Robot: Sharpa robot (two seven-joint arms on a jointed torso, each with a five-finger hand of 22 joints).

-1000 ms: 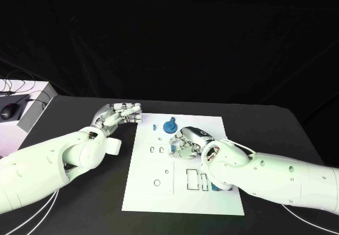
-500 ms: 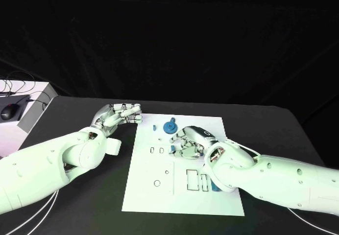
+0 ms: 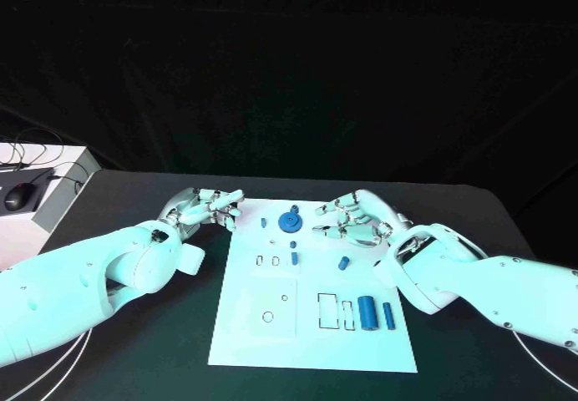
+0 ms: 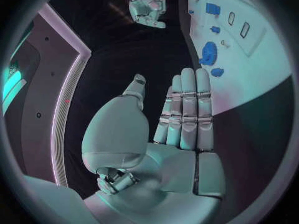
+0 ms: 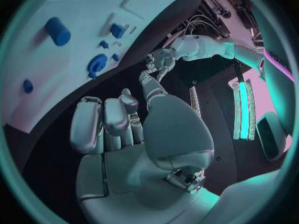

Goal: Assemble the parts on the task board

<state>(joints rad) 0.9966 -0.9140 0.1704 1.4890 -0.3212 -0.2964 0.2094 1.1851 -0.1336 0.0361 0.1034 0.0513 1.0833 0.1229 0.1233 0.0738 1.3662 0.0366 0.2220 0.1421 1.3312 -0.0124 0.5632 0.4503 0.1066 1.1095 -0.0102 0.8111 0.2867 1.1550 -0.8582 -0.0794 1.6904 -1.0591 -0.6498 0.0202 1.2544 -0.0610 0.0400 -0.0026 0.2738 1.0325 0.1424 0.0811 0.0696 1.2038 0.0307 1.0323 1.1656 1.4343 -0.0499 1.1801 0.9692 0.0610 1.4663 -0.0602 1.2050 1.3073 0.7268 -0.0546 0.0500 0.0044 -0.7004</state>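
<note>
The white task board (image 3: 259, 292) lies in the middle of the table. A blue gear (image 3: 289, 220) stands near its far edge, with small blue parts (image 3: 293, 245) close by. Another small part (image 3: 343, 263) lies mid-board. Two blue cylinders (image 3: 367, 312) lie near the right side. My right hand (image 3: 356, 219) hovers at the board's far right, fingers loosely bent and thumb apart, holding nothing. My left hand (image 3: 207, 206) hovers off the board's far left corner, also holding nothing. In the left wrist view its fingers (image 4: 187, 109) lie straight, with the gear (image 4: 209, 53) beyond them.
A white box (image 3: 48, 196) carrying a black mouse (image 3: 15, 197) and cables stands at the table's left edge. Black tabletop (image 3: 482, 217) surrounds the board. The right wrist view shows my right hand (image 5: 124, 134), the gear (image 5: 96, 64) and a cylinder (image 5: 57, 31).
My right hand has lifted off the middle of the board and moved to its far right. The blue parts and cylinders that its arm covered now show. The left hand has barely moved.
</note>
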